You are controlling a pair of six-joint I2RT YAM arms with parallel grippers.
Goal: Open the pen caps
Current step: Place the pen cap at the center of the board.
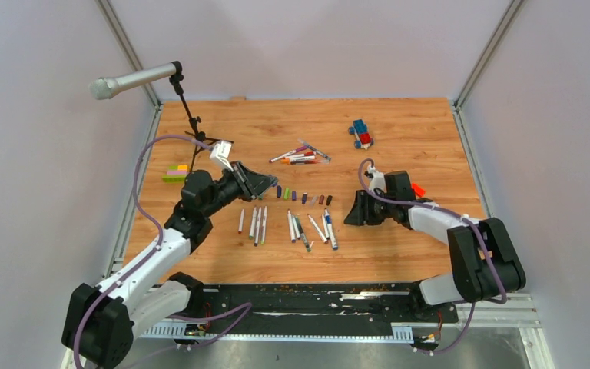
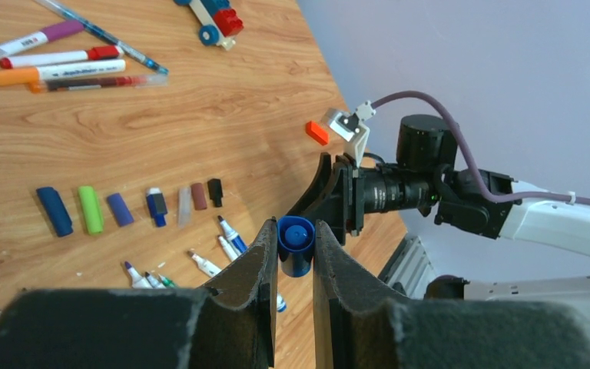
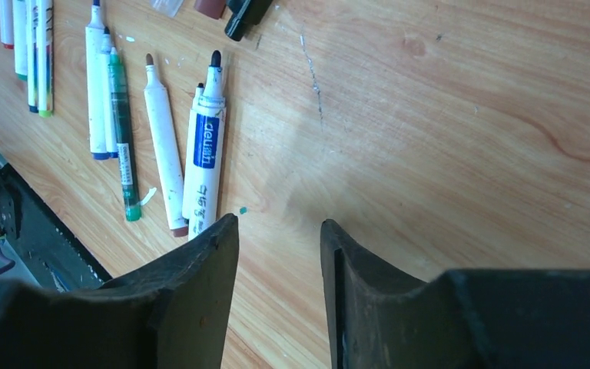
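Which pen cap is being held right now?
The blue cap, pinched in the left pincer; the other caps lie loose in a row on the table.

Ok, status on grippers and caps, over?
Left gripper shut on blue cap. Right gripper open, empty, beside uncapped pens. Capped pens lie farther back. Nothing in the way.

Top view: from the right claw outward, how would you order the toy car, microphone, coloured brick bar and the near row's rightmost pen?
From the right claw:
1. Rightmost pen, just to its left.
2. Toy car, beyond it toward the far edge.
3. Coloured brick bar, across the table by the left edge.
4. Microphone, raised over the far-left corner.
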